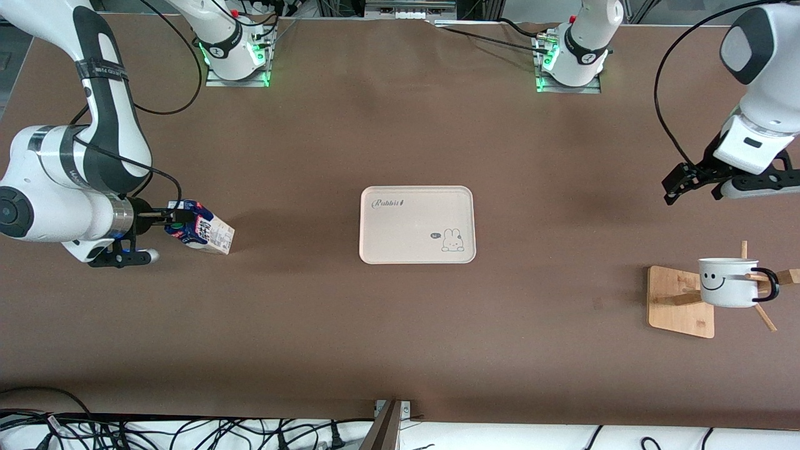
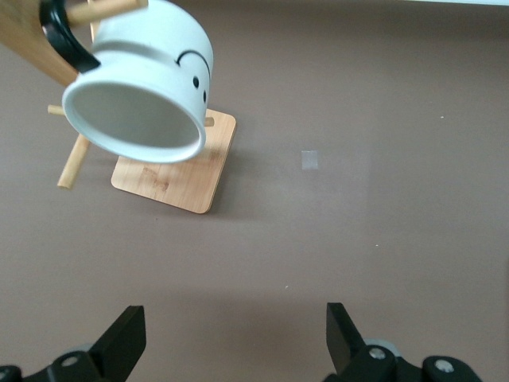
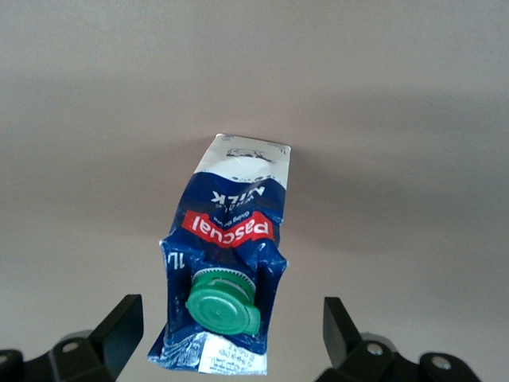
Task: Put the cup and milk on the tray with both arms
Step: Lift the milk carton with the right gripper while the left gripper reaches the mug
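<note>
On the table the tray [image 1: 417, 224] is bare: right gripper [image 3: 227, 338], fingers spread, straddles the milk [image 1: 201, 230] ungrasped; left gripper [image 2: 235, 338], fingers spread, hovers short of the racked cup [image 1: 729, 282].

surface: brown table [image 1: 400, 344] | on it: tray [image 1: 400, 240], milk [image 1: 209, 232], peg rack [image 1: 672, 300], apparently square-based
</note>
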Controlling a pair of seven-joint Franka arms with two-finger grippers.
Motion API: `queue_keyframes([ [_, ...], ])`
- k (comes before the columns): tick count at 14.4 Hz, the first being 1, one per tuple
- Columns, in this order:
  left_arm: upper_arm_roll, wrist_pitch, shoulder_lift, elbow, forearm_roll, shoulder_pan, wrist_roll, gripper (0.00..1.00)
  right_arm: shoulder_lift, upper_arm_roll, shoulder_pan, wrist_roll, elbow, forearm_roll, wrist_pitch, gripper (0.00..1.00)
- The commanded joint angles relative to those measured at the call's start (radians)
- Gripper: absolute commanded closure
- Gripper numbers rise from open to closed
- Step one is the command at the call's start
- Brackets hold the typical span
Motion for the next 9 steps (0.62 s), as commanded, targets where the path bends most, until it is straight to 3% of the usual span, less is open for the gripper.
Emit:
queue_keyframes([
  [1, -0.004, 0.113, -0.051, -0.123, 0.004, 0.020, 0.025, 0.00, -0.029, 0.001, 0.000, 0.004, -0.051, 0.019, 0.024, 0.00],
  [5, -0.004, 0.311, -0.023, -0.231, 0.001, 0.040, 0.011, 0.00, -0.024, 0.001, -0.001, 0.020, -0.050, 0.025, 0.025, 0.00],
  [9, -0.004, 0.297, -0.023, -0.205, 0.011, 0.038, 0.039, 0.00, -0.017, -0.001, -0.006, 0.071, -0.045, 0.092, 0.024, 0.00],
])
